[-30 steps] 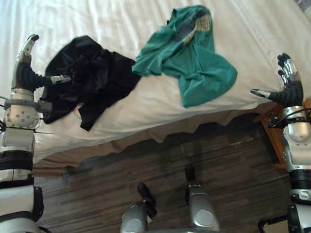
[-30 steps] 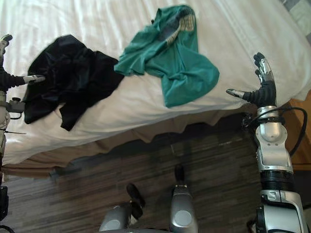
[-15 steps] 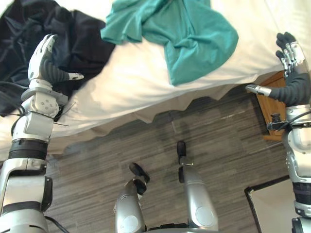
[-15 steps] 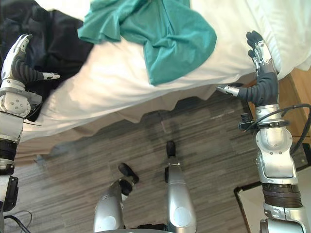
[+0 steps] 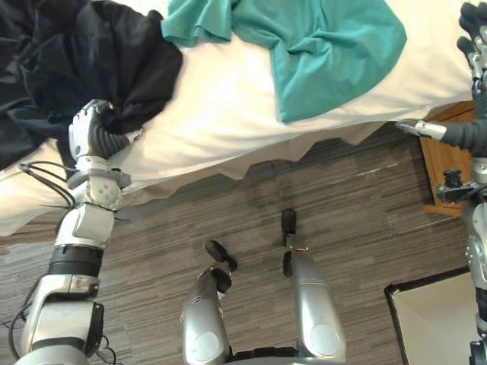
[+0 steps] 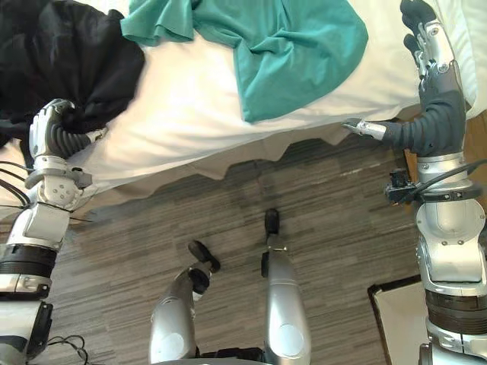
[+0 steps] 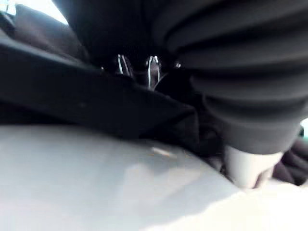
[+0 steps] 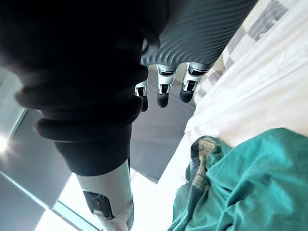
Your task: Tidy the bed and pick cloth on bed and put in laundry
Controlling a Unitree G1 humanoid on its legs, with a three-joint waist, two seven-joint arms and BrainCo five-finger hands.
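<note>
Where left robot hand point(image 5: 91, 125) touches | black cloth point(image 5: 91, 53) bunched | teal cloth point(image 5: 327, 46) rumpled

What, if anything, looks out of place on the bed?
Two garments lie crumpled on the bed: the black garment is bunched at the near edge against the left hand, and the teal garment sprawls beside it, one end reaching that edge. The right hand is open by the bed's corner.
</note>
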